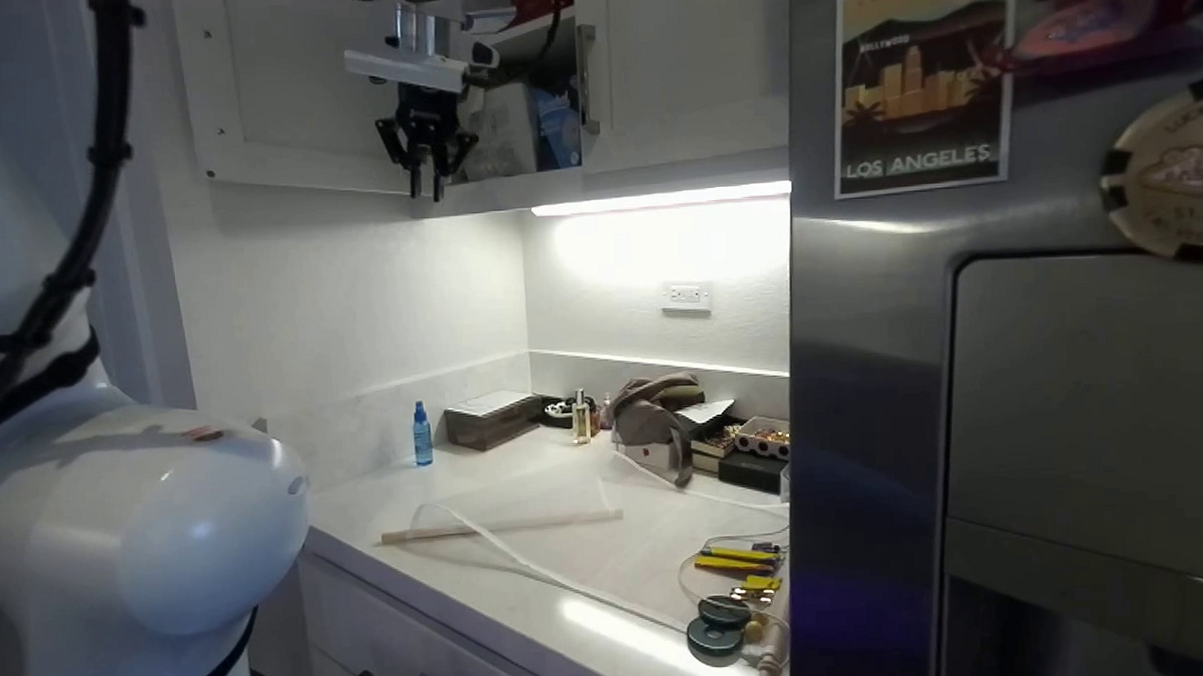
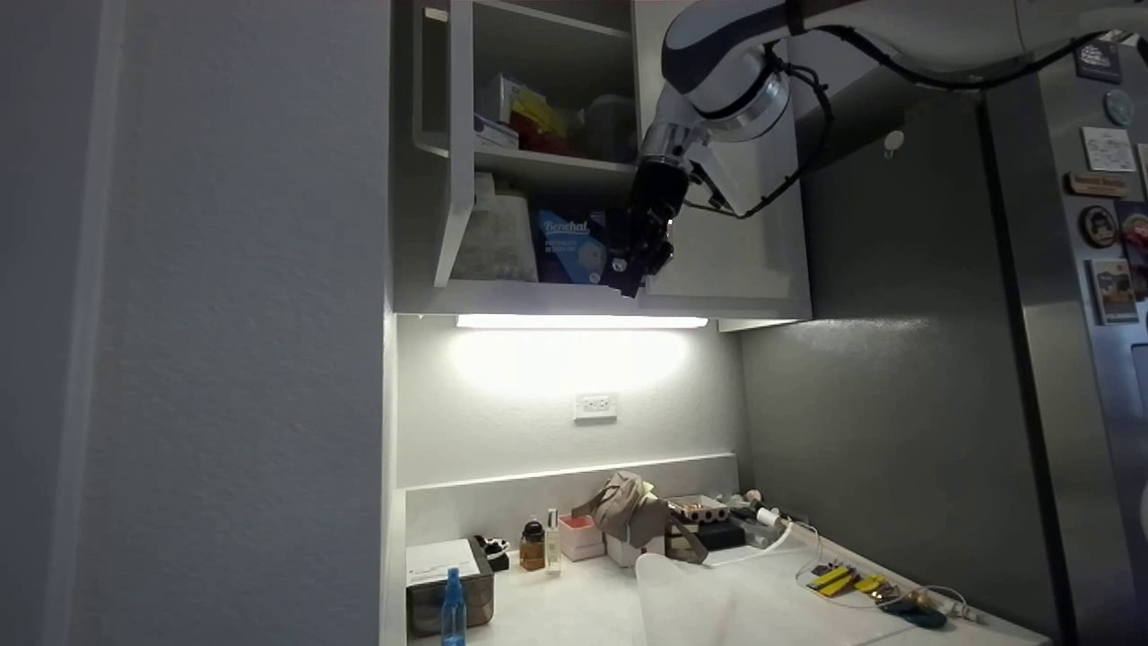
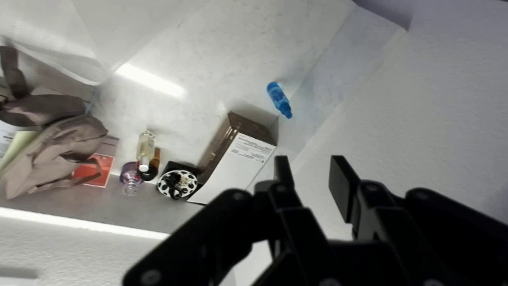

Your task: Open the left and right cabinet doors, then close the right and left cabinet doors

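Observation:
The left cabinet door (image 1: 293,89) stands swung open, its inner face turned toward the cabinet opening. It is seen nearly edge-on in an exterior view (image 2: 459,135), with its bar handle (image 2: 418,81) on the far left. Shut against the cabinet is the right cabinet door (image 1: 692,65), its silver handle (image 1: 589,78) at the left edge. My gripper (image 1: 427,184) hangs before the cabinet's lower part, pointing down. In the wrist view the gripper (image 3: 309,171) is partly open, and only air shows between its pads. Neither door shows in the wrist view.
Inside the cabinet are a blue box (image 2: 569,247) and a pale container (image 2: 498,238). The grey fridge (image 1: 883,368) borders the right side. Below, the counter carries a blue bottle (image 1: 422,434), a brown box (image 1: 489,422) and a taupe bag (image 1: 649,416).

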Motion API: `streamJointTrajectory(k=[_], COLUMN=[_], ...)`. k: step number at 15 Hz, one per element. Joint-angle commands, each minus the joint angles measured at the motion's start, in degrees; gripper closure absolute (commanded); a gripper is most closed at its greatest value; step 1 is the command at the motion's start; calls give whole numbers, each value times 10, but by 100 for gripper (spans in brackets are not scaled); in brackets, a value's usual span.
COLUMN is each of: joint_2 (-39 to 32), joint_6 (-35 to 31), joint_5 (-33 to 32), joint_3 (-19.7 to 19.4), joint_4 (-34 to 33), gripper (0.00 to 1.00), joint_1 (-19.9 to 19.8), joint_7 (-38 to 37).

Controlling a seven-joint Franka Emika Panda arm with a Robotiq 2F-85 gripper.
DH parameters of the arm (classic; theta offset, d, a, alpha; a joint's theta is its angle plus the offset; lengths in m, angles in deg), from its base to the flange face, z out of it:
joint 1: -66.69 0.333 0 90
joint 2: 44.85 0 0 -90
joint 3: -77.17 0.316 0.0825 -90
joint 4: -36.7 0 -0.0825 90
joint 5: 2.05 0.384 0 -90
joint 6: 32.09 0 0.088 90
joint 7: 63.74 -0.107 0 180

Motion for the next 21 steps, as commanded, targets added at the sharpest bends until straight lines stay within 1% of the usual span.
streamJointTrajectory(k=[1, 3, 6, 12, 15, 18, 21], joint_2=[3, 3, 19, 68, 85, 103, 115], joint_6=[-9, -7, 11, 50, 53, 23, -27], joint_5=[-64, -91, -132, -191, -215, -231, -248], joint_3=[19, 26, 36, 27, 24, 18, 9], joint_4=[-7, -15, -21, -10, -5, 11, 36], gripper=[35, 20, 1, 0, 0, 0, 0], joint_1=[-1, -3, -9, -30, -48, -64, -76], joint_7=[-49, -86, -146, -219, -243, -259, -266])
